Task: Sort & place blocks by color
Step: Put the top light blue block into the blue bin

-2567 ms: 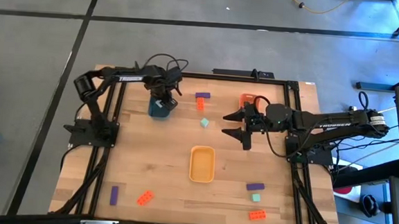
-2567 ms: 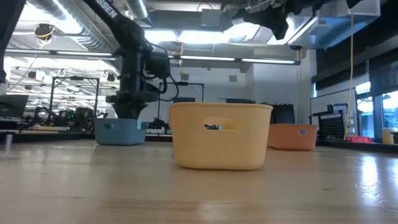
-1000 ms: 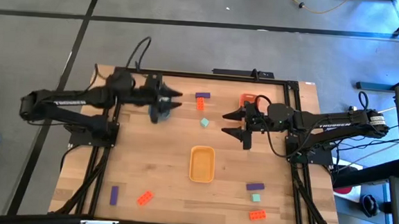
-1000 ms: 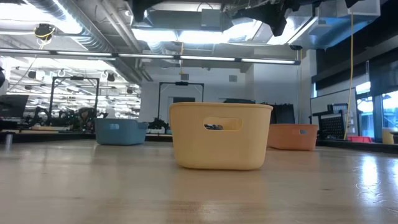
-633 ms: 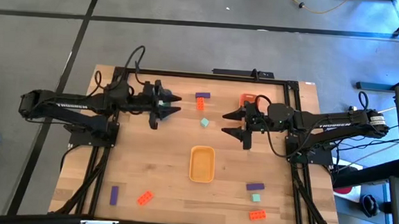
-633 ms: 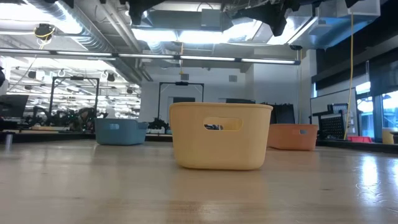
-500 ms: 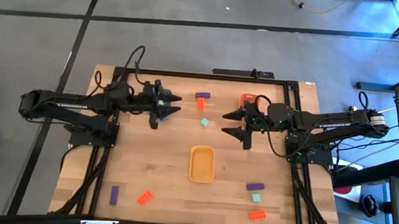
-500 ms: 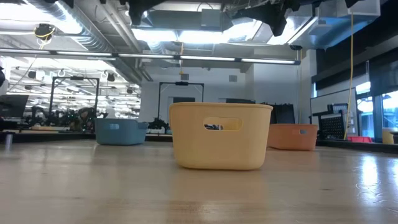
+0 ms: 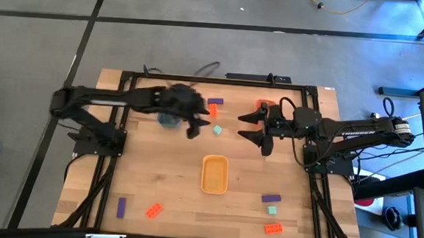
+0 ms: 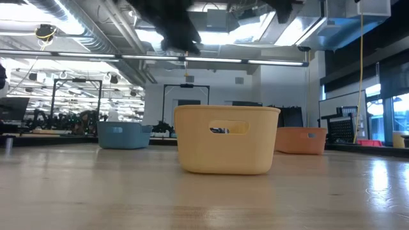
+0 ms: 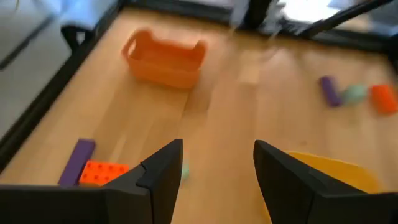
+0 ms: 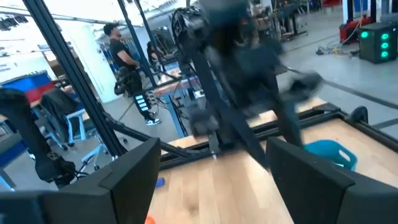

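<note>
- Over the back half of the surface (image 9: 157,175), in the high view, the left pincer (image 9: 197,125) is seen blurred, just beside the blue tray (image 9: 169,119) and near a purple block (image 9: 215,102), an orange-red block (image 9: 213,112) and a mint-green block (image 9: 217,131).
- The right pincer (image 9: 250,126) is held with its fingers spread and nothing between them, beside the orange tray (image 9: 264,106).
- The yellow tray (image 9: 214,174) is placed mid-surface; a second purple block (image 9: 270,199), a second mint-green block (image 9: 272,210) and a second orange-red block (image 9: 273,228) lie near the front right corner, and a third purple block (image 9: 121,207) with a third orange-red block (image 9: 154,211) near the front left.
- In the low view, the yellow tray (image 10: 227,148) is shown in the middle, the blue tray (image 10: 124,135) and the orange tray (image 10: 300,140) farther back; dark arm parts are seen at the top — no pincer can be made out there.
- In the left wrist view, the left pincer (image 11: 217,163) is shown released, its two fingers (image 11: 163,171) apart and empty; a purple block (image 11: 76,160) touches an orange-red block (image 11: 102,173), and the orange tray (image 11: 164,58) lies beyond.
- Three more blocks are grouped farther off — purple (image 11: 329,90), mint-green (image 11: 355,93), orange-red (image 11: 382,98).
- In the right wrist view, the right pincer (image 12: 211,174) is spread wide and empty; the left arm (image 12: 249,74) is blurred ahead, the blue tray (image 12: 329,152) beyond it, and a person (image 12: 127,68) stands in the room.
</note>
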Motion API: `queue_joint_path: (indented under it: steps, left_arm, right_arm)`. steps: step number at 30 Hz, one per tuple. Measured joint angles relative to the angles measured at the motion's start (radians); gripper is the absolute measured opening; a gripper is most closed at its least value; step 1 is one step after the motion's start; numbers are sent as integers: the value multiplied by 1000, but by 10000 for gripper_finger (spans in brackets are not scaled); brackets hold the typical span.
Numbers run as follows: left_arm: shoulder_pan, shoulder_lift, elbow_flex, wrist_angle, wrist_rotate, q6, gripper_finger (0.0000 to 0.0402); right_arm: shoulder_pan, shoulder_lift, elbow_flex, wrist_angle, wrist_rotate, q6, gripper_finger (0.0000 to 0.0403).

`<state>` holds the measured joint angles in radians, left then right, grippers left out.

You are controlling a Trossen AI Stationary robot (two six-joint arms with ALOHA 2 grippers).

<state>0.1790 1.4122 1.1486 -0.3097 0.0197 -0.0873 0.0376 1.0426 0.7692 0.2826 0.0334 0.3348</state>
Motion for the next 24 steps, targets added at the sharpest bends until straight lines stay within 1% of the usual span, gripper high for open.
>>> queue_joint_path:
  steps: [3,7,10,12,14,16,21,24]
  left_arm:
    - [12,124,61,-11,-8,-61,188]
    - [6,267,115,-15,-37,-222,188]
    - [-12,342,136,-8,-104,-331,188]
    - [-27,384,140,-14,-171,-387,188]
    - [-41,414,141,-15,-238,-433,188]
    - [-51,439,141,-12,-277,-457,188]
    - [-57,478,141,9,-323,-453,189]
    - [-55,483,142,15,-333,-453,195]
  right_arm:
    - [0,-15,0,7,1,1,294]
    - [0,-38,0,3,20,1,294]
    - [0,-46,0,5,38,-3,294]
    - [0,-47,0,6,49,-3,294]
    - [0,-46,0,3,51,-3,294]
    - [0,-46,0,1,51,-3,294]
    - [0,-46,0,1,52,-3,294]
    - [0,-46,0,1,52,-3,294]
